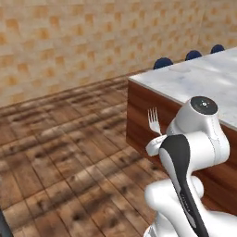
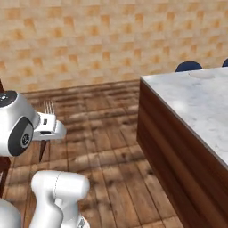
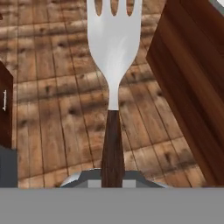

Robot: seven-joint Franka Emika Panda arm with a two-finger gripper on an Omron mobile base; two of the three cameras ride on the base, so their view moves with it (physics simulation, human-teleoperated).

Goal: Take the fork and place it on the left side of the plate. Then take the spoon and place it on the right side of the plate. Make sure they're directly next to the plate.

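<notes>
Fork (image 3: pixel 113 52) sat clamped by its dark handle in the gripper (image 3: pixel 113 175), tines up; probably carried clear of the marble island (image 1: pixel 203 78); plate (image 2: pixel 201 75) looked far off.

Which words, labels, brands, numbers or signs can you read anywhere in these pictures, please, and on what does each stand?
None can be read.
Fork: plain tines and dark handle, unmarked.
Counter: bare marble top and wooden side, no label.
Wall: tan tiles alone, no sign.
Arm's joint cap: small marks around it, too blurred to read as text.
</notes>
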